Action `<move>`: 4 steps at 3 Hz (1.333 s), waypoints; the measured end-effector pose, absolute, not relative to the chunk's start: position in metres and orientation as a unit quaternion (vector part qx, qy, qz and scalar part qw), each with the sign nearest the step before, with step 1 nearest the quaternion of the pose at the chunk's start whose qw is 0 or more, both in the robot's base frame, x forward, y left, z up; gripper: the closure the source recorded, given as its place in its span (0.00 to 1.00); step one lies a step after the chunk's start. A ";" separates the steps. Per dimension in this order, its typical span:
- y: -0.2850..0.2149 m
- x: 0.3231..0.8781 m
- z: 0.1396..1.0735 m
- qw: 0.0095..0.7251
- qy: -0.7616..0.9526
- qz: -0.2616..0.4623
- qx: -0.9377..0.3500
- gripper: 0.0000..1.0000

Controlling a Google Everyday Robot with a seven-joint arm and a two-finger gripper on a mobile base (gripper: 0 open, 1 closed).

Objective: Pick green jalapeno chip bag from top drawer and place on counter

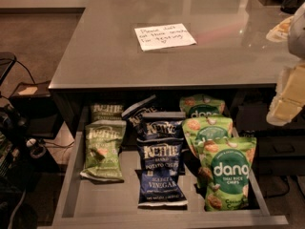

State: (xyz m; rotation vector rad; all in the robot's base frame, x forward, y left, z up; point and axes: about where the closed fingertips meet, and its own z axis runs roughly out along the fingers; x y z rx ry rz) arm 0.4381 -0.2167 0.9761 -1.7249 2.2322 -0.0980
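**Target bag far left of pincer, across the drawer**

Obs.: pincer sits at the right edge of view, beside the near right corner of the tabletop and above the drawer level. Spread or pressed together: spread. It holds nothing that I can make out.

Green jalapeno chip bag lies flat in the left lane of the open top drawer. Its long axis runs near-to-far, with the lettering end toward the far side. A second light-green Kettle bag sits just behind it, partly under the tabletop edge.

Relation: the bag lies left of the pincer and lower, the full drawer width away.

In between: blue Kettle bags in the middle lane, dang bags in the right lane, directly below the pincer's side.

Judgement: the approach must cross over both lanes. The gap between the blue bag and the target's right edge leaves some room on that side.

White note lies mid-tabletop.
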 end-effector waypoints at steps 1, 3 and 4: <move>-0.217 0.438 0.976 0.159 0.781 -0.034 -0.603 0.00; -0.182 0.425 0.957 0.198 0.769 0.014 -0.608 0.00; -0.143 0.421 0.934 0.223 0.757 0.052 -0.612 0.00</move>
